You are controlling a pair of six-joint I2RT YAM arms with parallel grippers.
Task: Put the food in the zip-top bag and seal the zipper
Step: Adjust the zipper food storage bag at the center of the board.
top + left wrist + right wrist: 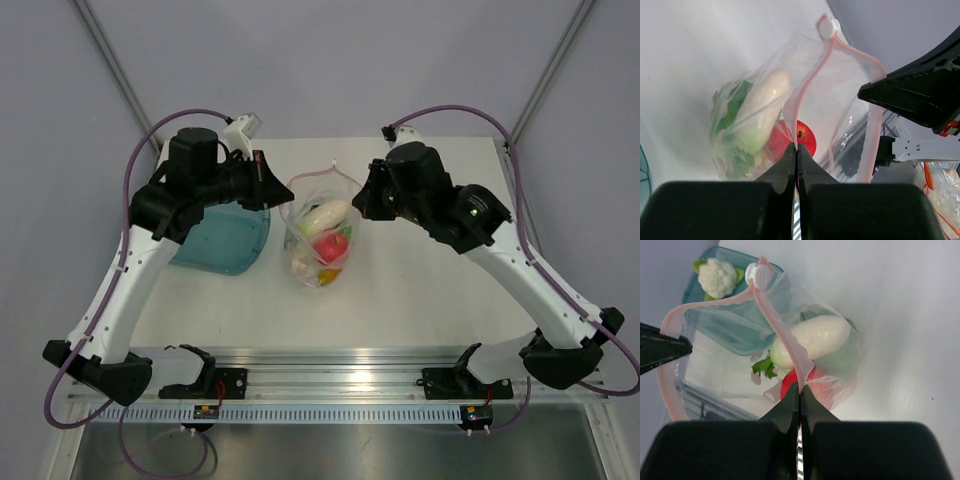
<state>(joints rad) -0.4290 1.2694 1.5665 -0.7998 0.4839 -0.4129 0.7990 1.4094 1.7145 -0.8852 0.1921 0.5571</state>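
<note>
Pinched shut on opposite sides of the zipper (874,130), left gripper (796,155) and right gripper (800,392) hold the zip-top bag (300,255) upright mid-worktop, mouth open, food (328,213) inside; cauliflower (716,277) sits in the bowl (225,240).

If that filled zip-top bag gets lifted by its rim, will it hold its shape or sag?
Probably floppy: the zip-top bag is thin clear film, and its zipper bends in loose curves. The food heaped at its bottom would likely drag it into a sagging pouch. Small pieces, so probably light.
</note>
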